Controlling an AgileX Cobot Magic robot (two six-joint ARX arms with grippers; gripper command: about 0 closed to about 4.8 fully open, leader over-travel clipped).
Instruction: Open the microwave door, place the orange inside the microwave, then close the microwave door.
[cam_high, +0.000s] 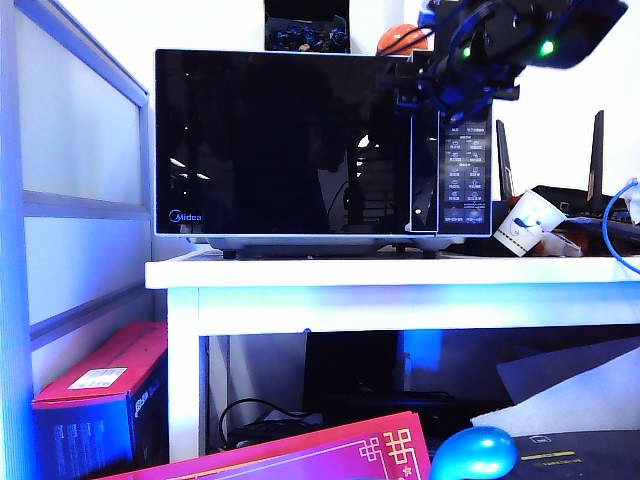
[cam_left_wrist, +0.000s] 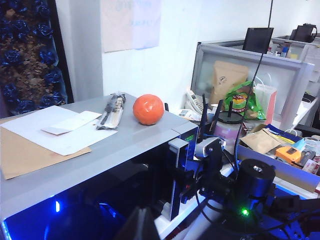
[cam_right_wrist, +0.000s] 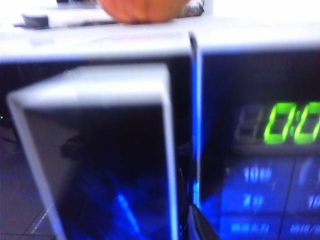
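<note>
The microwave door (cam_high: 285, 140) stood closed on the microwave (cam_left_wrist: 75, 165), the orange (cam_left_wrist: 148, 109) atop it. At the door's upright handle edge worked the right pincer (cam_high: 425, 85), nearer, its spread unclear; the left pincer was unseen.

Microwave door (cam_right_wrist: 100, 150) closed; right pincer (cam_high: 425, 85) crowds its handle edge.

A white table (cam_high: 400, 275) stands against a bright white wall (cam_high: 560, 130), with a pale partition (cam_high: 70, 170) at the left. Under it lie a red box (cam_high: 95, 395), cables (cam_high: 255, 415) and a blue mouse (cam_high: 473, 452). Far right, a grey desk divider (cam_left_wrist: 260, 70) holds a cluttered desk with a monitor (cam_left_wrist: 257, 39).
</note>
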